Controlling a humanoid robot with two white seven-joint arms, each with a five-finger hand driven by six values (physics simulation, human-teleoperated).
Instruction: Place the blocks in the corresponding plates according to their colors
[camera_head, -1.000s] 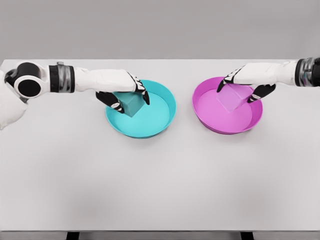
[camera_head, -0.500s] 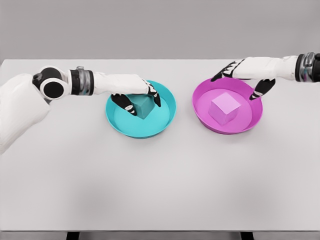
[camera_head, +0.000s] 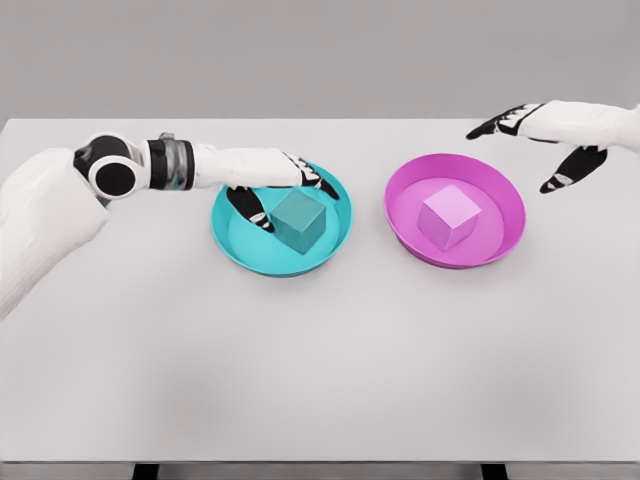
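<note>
Teal block (camera_head: 299, 222) in teal plate (camera_head: 335, 240), pink block (camera_head: 449, 217) in pink plate (camera_head: 500, 243); left hand (camera_head: 283, 187) and right hand (camera_head: 545, 140) both spread wide, holding nothing.

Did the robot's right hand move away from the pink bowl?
Yes. The right hand was over the pink plate before; now it sits up and right of its rim, open, with the pink block left inside.

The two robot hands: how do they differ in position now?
The left robot hand is open over the teal plate, close beside the teal block. The right robot hand is open too, but clear of the pink plate and its pink block. Neither holds anything.
</note>
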